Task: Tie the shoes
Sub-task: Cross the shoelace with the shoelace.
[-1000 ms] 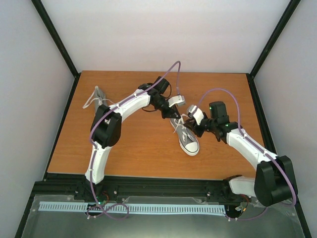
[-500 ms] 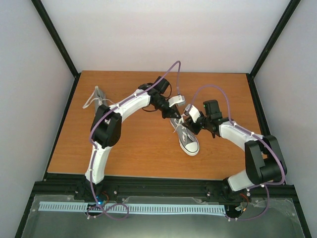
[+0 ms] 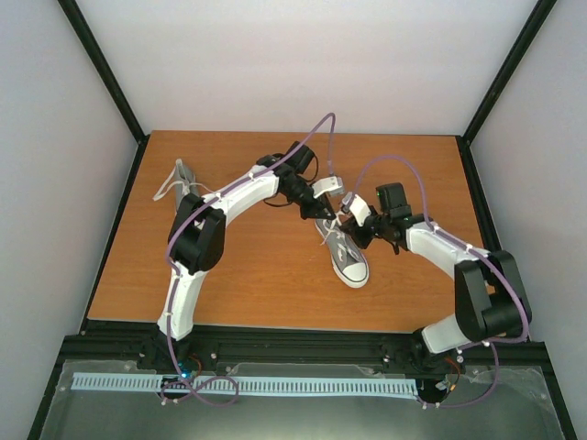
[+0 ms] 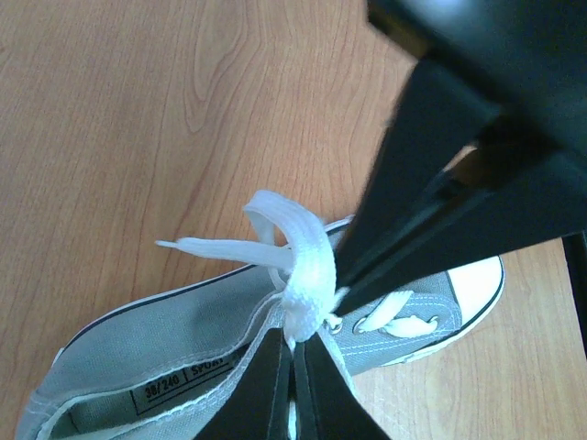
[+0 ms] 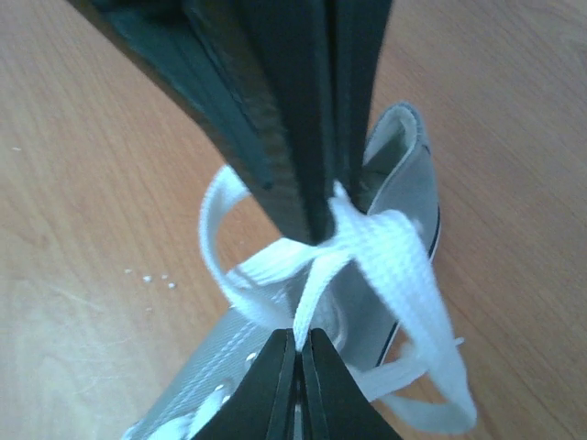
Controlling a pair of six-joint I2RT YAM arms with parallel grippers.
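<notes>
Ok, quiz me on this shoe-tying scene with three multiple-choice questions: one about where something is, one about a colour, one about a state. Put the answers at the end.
1. Where does the second sneaker lie?
A. At the far left of the table
B. At the near right corner
C. Stacked on its partner

2. What colour is the lace of the centre sneaker?
A. Black
B. White
C. Red

3. How do the left jaws and the right jaws stand?
A. Both wide open
B. Both shut on the lace
C. Only the left shut

Answers:
1 A: the top view shows it lying far left.
2 B: both wrist views show a white lace.
3 B: each wrist view shows closed tips pinching the lace.
</notes>
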